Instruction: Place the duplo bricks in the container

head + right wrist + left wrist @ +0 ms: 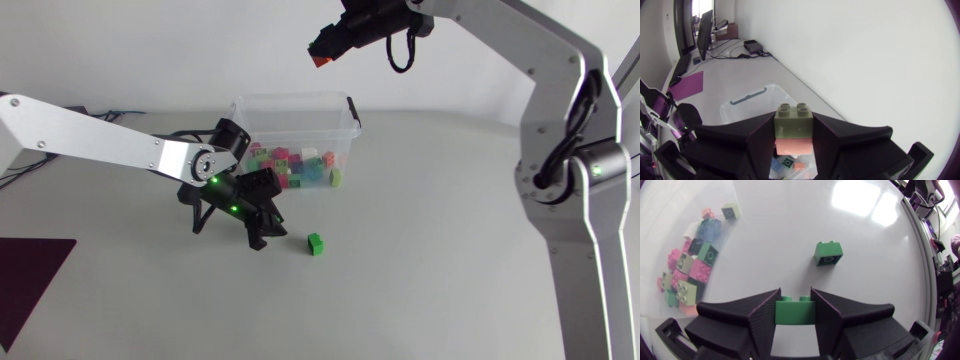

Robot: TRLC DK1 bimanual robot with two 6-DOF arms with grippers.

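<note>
My left gripper (266, 232) is low at the table in front of the clear container (345, 115). In the left wrist view it (795, 299) is shut on a green duplo brick (795, 313). A second green brick (828, 253) (316, 243) lies loose on the table just ahead of it. My right gripper (322, 50) hangs high above the container's back edge. Its fingers (760, 137) are shut on an olive brick (794, 120) with a salmon brick (792, 147) under it. The container (747, 97) holds several coloured bricks (290, 165) (692, 262).
A dark purple mat (30, 280) lies at the table's front left corner. The container's wall (670, 210) stands beside my left gripper. My right arm's upright links (575, 190) rise at the table's right side.
</note>
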